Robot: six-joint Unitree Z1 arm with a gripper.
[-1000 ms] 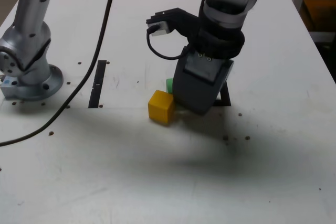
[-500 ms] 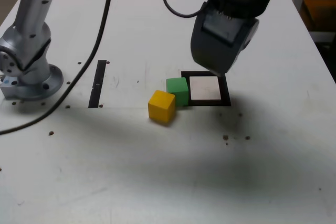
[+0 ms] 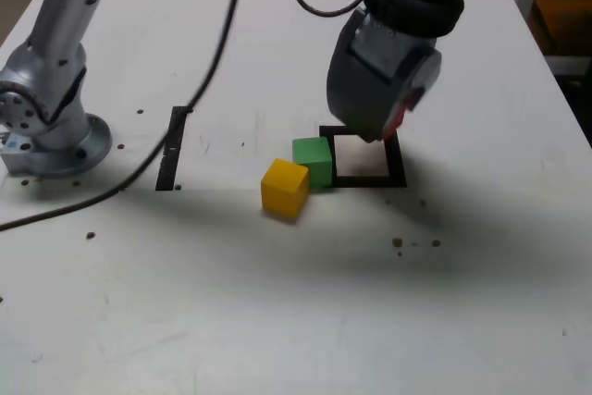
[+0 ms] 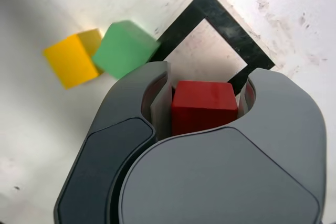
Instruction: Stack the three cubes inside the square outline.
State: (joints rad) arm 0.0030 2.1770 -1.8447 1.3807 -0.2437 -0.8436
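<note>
Red cube (image 4: 203, 106) is up in the air, pinched between the fingers (image 4: 160, 111) of the gripper (image 3: 393, 129), and the wrist view shows it hanging right over the square outline (image 3: 400, 171). Fingers are clenched firmly on that red cube, no gap showing on either side.

The step in hand looks like the first placement. To do it well, square the cube's faces to the tape frame, since in the wrist view the outline sits cornerwise to the gripper. Then come straight down onto the white centre and let go only once the cube rests flat, because two more have to balance on it.

Watch the neighbours. The green cube (image 3: 313, 161) sits touching the outline's edge on the exterior view's left, with the yellow cube (image 3: 283, 188) right against it further left. A wide finger coming down on that side could nudge green.

Open room lies to the exterior view's right and toward the camera, where the surface (image 3: 277, 321) is bare. The black tape strip (image 3: 172, 147) and the arm's base (image 3: 51, 141) are well apart, far left.
</note>
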